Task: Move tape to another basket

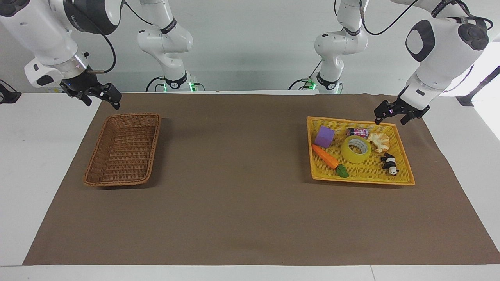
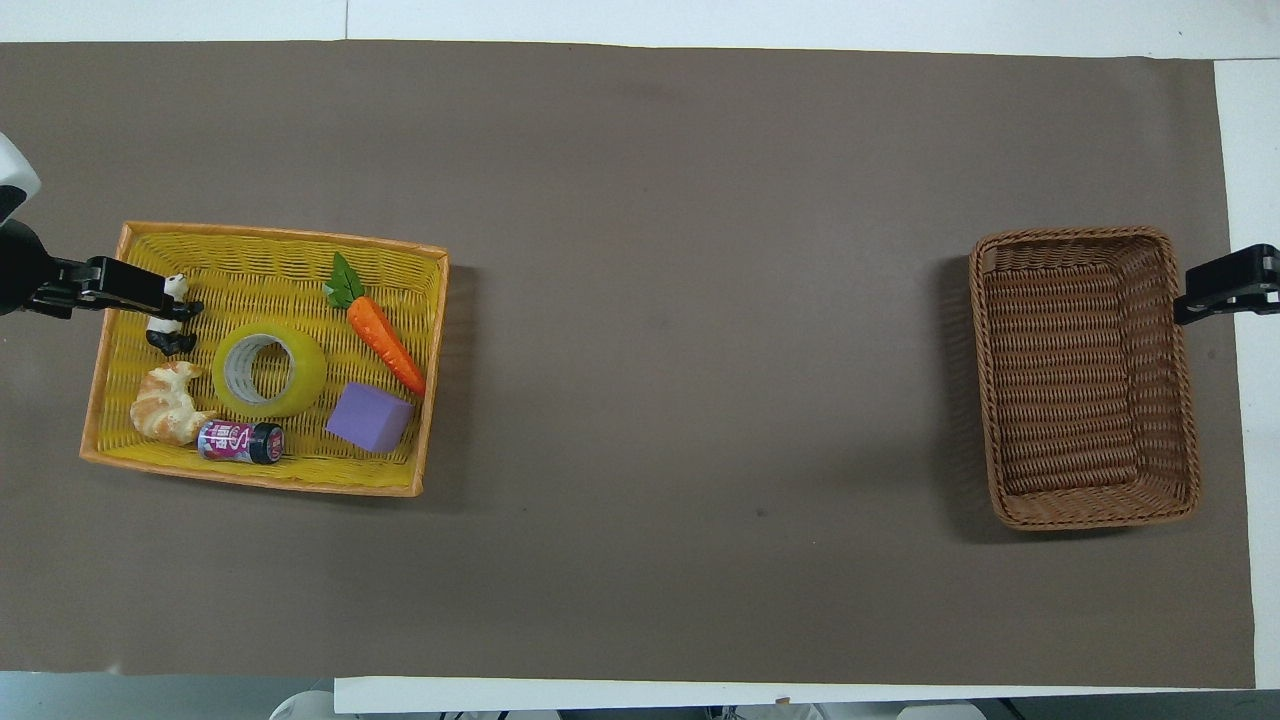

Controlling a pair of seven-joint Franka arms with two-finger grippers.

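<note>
Lying flat in the yellow tray (image 1: 404, 168) at the left arm's end of the table, the tape (image 1: 356, 149) sits among toys, core up for a top grab. Left gripper (image 1: 390, 113) hangs over the tray's near edge, jaws spread, holding nothing. Right gripper (image 1: 102, 95) waits open and empty by the brown basket (image 1: 97, 158), well apart from the tape.

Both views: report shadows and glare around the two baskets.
Facing view: soft shadow falls from the brown basket toward the table's middle, and a thin one edges the yellow basket. Overhead view: no glare on the tape; both baskets sharp.
</note>
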